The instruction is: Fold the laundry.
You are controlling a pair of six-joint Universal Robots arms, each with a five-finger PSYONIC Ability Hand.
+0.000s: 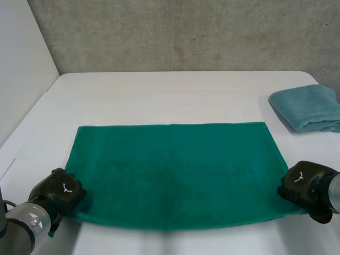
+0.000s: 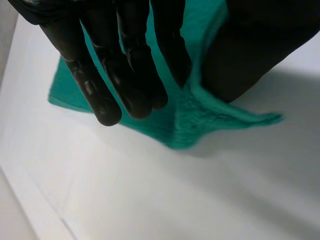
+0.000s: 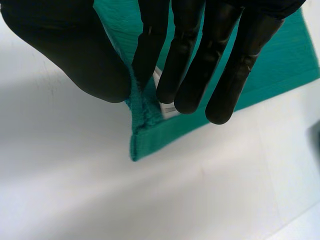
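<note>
Green towel (image 1: 172, 170) lies flat; we find left hand (image 1: 59, 190) and right hand (image 1: 303, 183) each pinching a near corner, thumb against fingers, apparently to carry that edge far.

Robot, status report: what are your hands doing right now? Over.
Left hand pinching near left corner of green towel. Right hand pinching its near right corner. Towel flat, unfolded. Folded blue towel far right, out of the way.

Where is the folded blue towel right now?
In the head view, the blue towel lies on the table at its far right, apart from the green towel, just past its far right corner and beyond the right hand.
</note>
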